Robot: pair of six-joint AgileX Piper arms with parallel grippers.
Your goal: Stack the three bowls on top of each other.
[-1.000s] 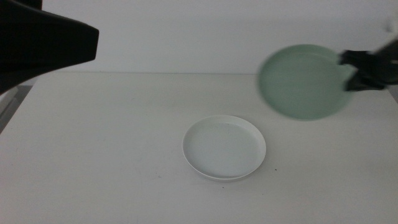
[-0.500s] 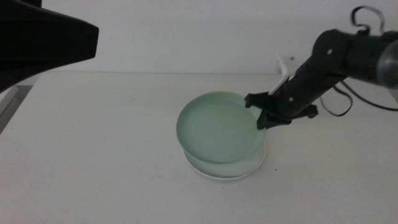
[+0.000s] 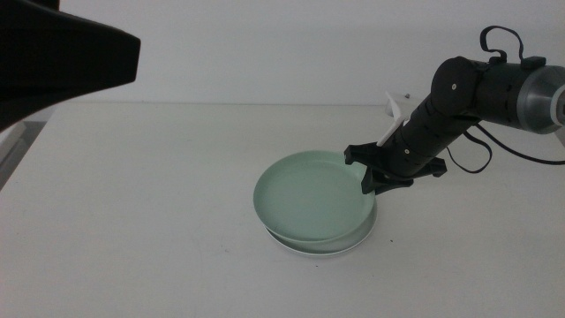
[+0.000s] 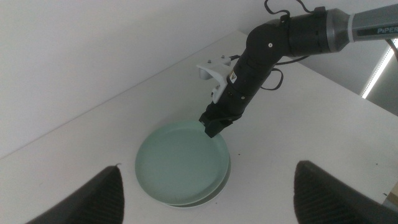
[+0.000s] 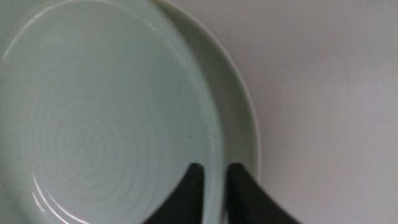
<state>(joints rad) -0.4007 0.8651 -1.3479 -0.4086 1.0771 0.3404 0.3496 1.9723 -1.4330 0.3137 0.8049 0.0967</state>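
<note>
The white bowl (image 3: pixel 305 243) sat nearest on the worktop (image 3: pixel 159 212), empty but for the mint green bowl (image 3: pixel 311 193) lying in it, offset and slightly tilted. Behind, the right tool (image 3: pixel 371 177) pinched the green bowl's right rim between narrow jaws. Letting go while it sat off-centre could probably leave it crooked or slid off. The left tool (image 4: pixel 205 199) hung wide and empty above. No third bowl was in view.
</note>
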